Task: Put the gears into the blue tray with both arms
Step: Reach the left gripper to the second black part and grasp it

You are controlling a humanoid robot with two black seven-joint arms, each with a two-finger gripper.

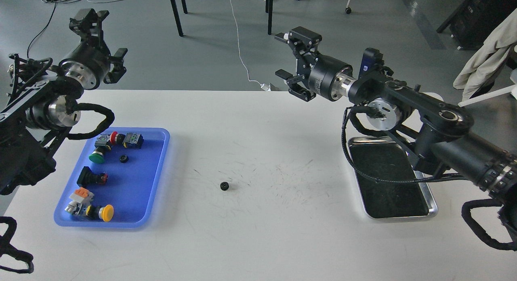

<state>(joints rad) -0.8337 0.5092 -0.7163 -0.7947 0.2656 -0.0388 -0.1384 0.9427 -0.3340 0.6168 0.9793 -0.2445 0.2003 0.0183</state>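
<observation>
Blue tray (159, 160) sat at the table's left, holding four coloured-cap push-button switches (101, 147) plus one small black gear (123, 158) lying loose on its floor between the upper and middle switches; so one gear counted as placed; a second gear (224, 186) lay alone on the white table (262, 240), near the middle, well apart from the tray's right rim and from both arms; no other gears showed anywhere in the head view, so by this annotator's judgement the job stood roughly half done, one piece left to move. Left gripper (106, 45) hung raised above the table's far left edge, jaws spread wide, holding nothing; right gripper (288, 57) hovered high over the far edge of the table, jaws also parted and empty, well clear of the loose gear. Steel tray (431, 206) at the right showed a dark bare bottom, partly hidden by the right arm; whether anything lay under that arm could not be told. Remaining work, as judged: reach the centre gear, pinch it, carry it left into the tray.
</observation>
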